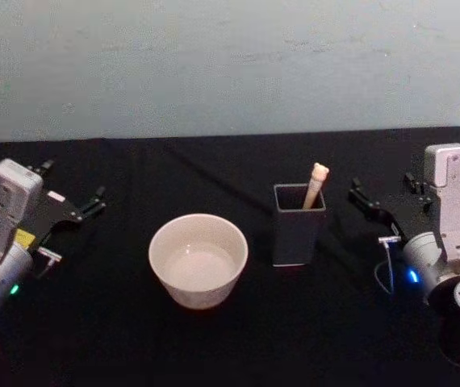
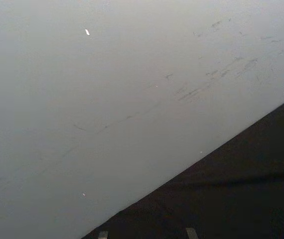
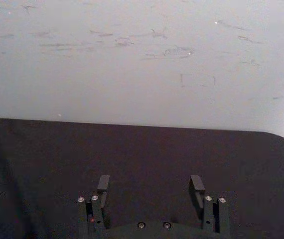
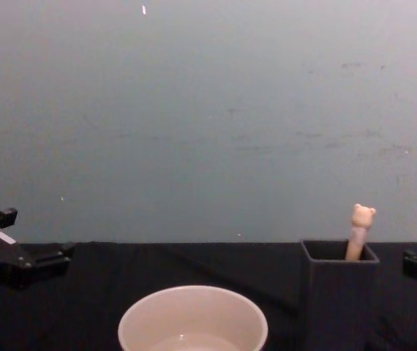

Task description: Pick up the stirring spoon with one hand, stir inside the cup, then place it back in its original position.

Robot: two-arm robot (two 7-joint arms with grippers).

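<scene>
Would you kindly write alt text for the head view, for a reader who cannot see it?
A cream cup sits on a black table beside a dark square holder with the stirring spoon standing in it. The left gripper and right gripper wait open at either side.

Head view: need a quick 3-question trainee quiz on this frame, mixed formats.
1. True or false: the stirring spoon stands in the dark square holder.
2. Which side of the holder is the cream cup on? A) robot's left B) robot's right C) behind it
3. Fill in: the right gripper fingers are ____.

Key: 1 true; 2 A; 3 open. The left gripper sits at the table's left, also open, holding nothing.
</scene>
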